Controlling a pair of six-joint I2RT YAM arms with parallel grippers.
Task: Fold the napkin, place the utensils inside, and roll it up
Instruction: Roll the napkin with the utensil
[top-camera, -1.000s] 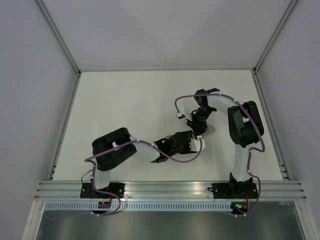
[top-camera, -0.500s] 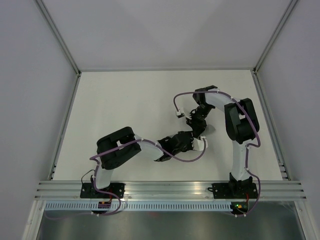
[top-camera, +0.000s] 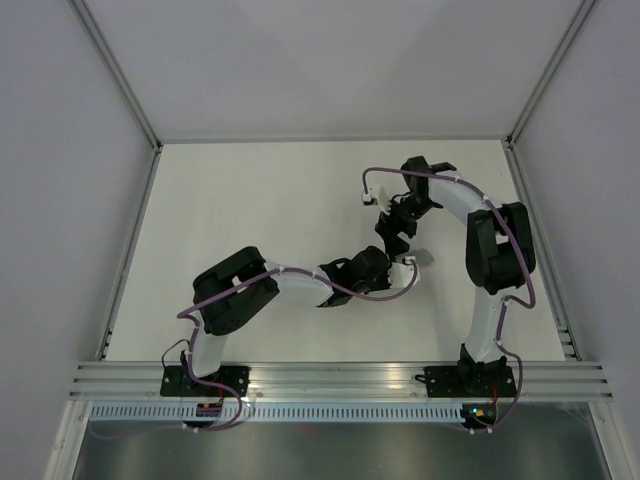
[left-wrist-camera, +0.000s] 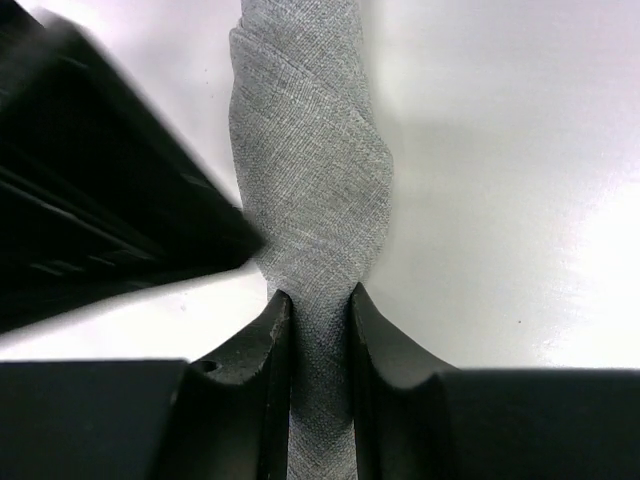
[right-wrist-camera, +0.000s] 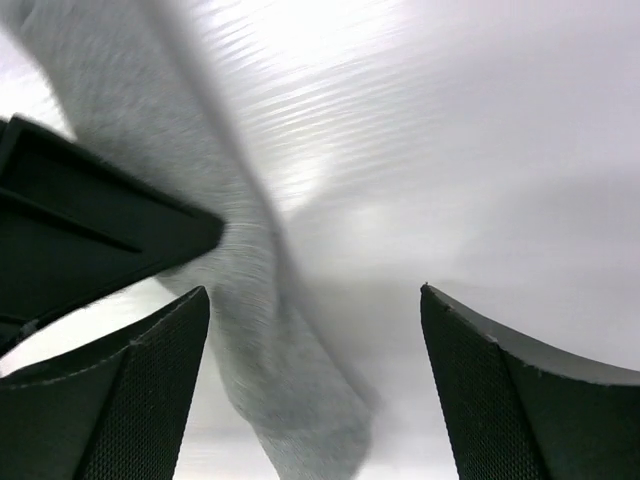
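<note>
The napkin (left-wrist-camera: 315, 150) is a grey cloth rolled into a narrow, twisted roll lying on the white table. My left gripper (left-wrist-camera: 320, 300) is shut on the near end of the roll, with both fingers pressed against the fabric. My right gripper (right-wrist-camera: 315, 300) hangs just above the roll with its jaws wide open and nothing between its pads. The napkin (right-wrist-camera: 280, 400) runs under its left finger, blurred. In the top view only a small grey end of the napkin (top-camera: 421, 257) shows beside the left gripper (top-camera: 392, 268) and the right gripper (top-camera: 393, 238). The utensils are hidden.
The two wrists crowd together right of the table's centre. A black part of the other arm fills the left side of each wrist view. Grey walls and metal rails (top-camera: 130, 250) border the white table (top-camera: 250, 200).
My right gripper has opened, let go of the napkin and drawn back towards the far side. My left gripper has closed on the roll.
</note>
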